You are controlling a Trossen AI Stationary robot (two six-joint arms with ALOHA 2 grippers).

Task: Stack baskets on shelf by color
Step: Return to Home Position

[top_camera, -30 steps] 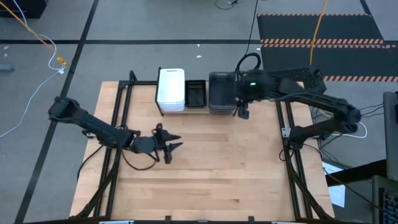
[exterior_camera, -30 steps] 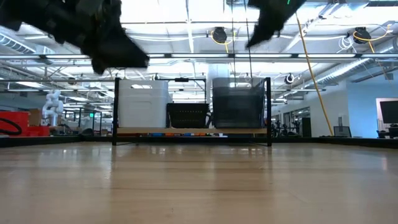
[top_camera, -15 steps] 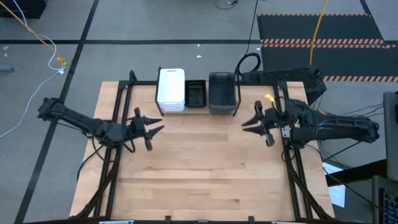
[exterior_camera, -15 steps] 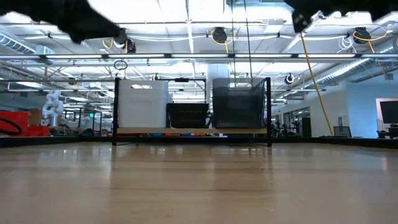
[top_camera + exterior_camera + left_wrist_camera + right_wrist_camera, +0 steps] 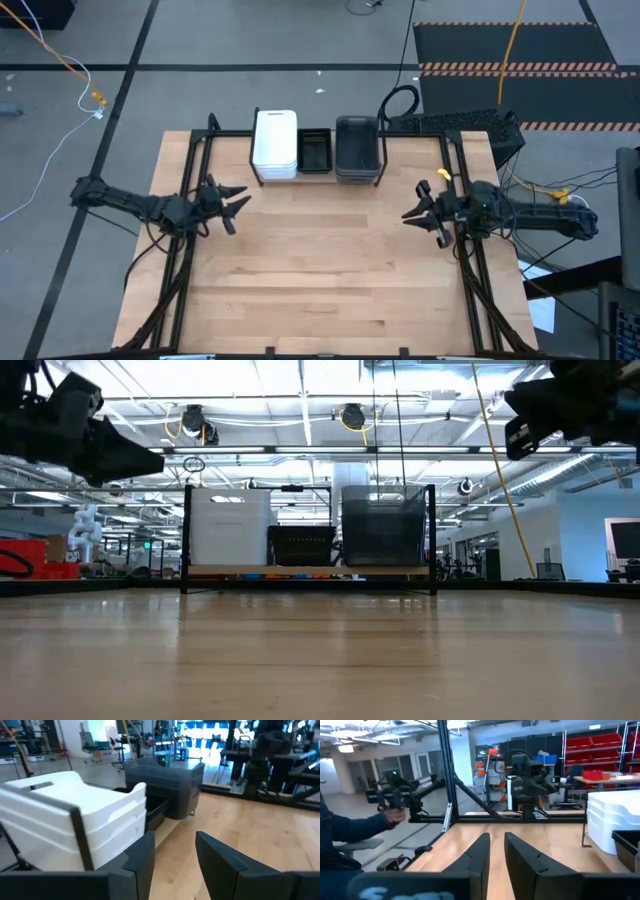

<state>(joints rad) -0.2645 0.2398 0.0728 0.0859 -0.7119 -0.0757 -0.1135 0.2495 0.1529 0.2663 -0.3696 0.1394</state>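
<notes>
The shelf stands at the table's far edge, middle. Three stacks rest on its board: white baskets on the left, black mesh baskets in the middle, translucent grey baskets on the right. They also show in the low view: the white stack, the black stack and the grey stack. My left gripper hovers open and empty near the table's left edge. It faces the white stack. My right gripper hovers nearly shut and empty near the right edge.
Black frame rails run along the table's left side, and more rails along its right side. Bare wood lies between the grippers and toward the near edge. A person's sleeve and a hand on a controller show beyond the table.
My right gripper has drawn back from the grey stack toward the table's right and near edges. My left gripper has gone from the table's middle toward the left edge and a little toward the far edge. The baskets have stayed in place.
</notes>
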